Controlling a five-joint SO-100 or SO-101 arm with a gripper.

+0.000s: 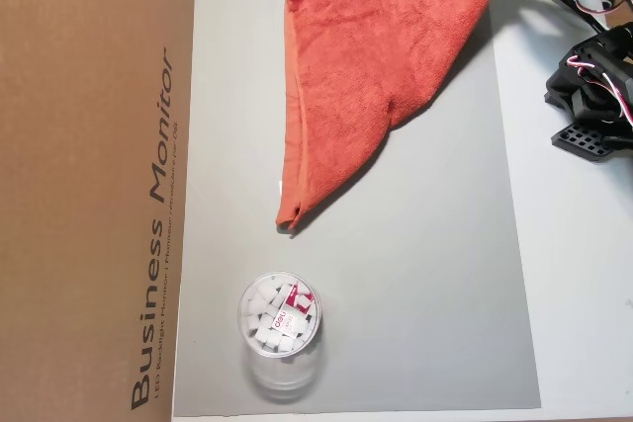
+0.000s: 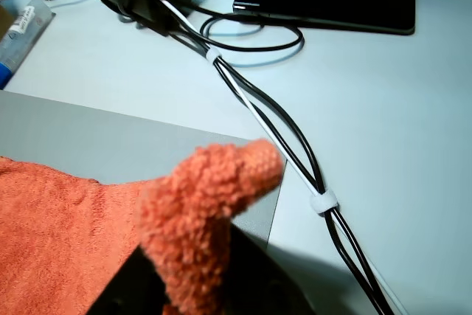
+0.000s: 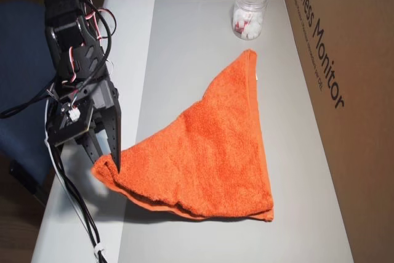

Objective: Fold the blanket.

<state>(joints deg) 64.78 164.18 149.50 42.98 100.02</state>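
Flanking the scene is a tall cardboard box (image 3: 335,90) printed "Business Monitor", set along one side of the worktop (image 3: 135,16); a grey mat (image 3: 184,41) is laid beside it, and on the mat the blanket (image 3: 209,152) is spread in a rough triangle; one long hemmed edge is seen running alongside the box, from a corner near the plastic jar (image 3: 250,9) to a doubled corner at the opposite end of the mat; the cloth is judged to be already lying in two layers over part of its area. The third corner is drawn out past the mat edge toward the arm, and there it is held: the gripper (image 3: 109,163) is closed on a bunched tip of the blanket (image 2: 214,204), which is seen lifted and puckered between the black fingers in the wrist view. The relation that matters is this: the body of the blanket lies away from the gripper, toward the box, with the held corner as the near point and the hemmed edge as the far line; a carry across the mat toward that edge is judged to be the fold in hand. Bundled black and white cables (image 2: 295,153) are seen trailing over the worktop beyond the mat; the jar, filled with small white pieces (image 1: 272,318), is left well apart from the held corner.
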